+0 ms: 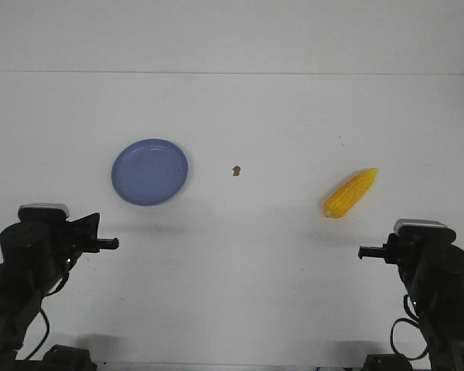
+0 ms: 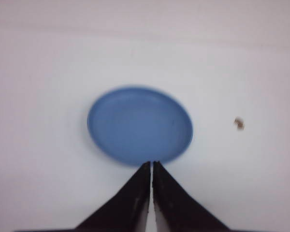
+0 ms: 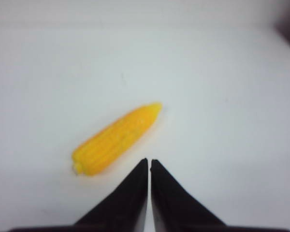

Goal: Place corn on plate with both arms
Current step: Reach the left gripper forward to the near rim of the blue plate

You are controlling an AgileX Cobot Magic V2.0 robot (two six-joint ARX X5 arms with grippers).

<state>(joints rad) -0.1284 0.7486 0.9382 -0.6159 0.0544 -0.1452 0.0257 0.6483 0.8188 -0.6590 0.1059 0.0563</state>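
Currently both grippers clenched, nothing held: left gripper (image 2: 151, 164) tips just short of plate (image 2: 139, 124); right gripper (image 3: 149, 162) tips beside corn (image 3: 117, 138), apart. No legible writing anywhere.

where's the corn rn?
In the front view the corn lies flat on the table's right side, just ahead of the right tool, untouched. It is far right of the plate, with a brown speck between them.
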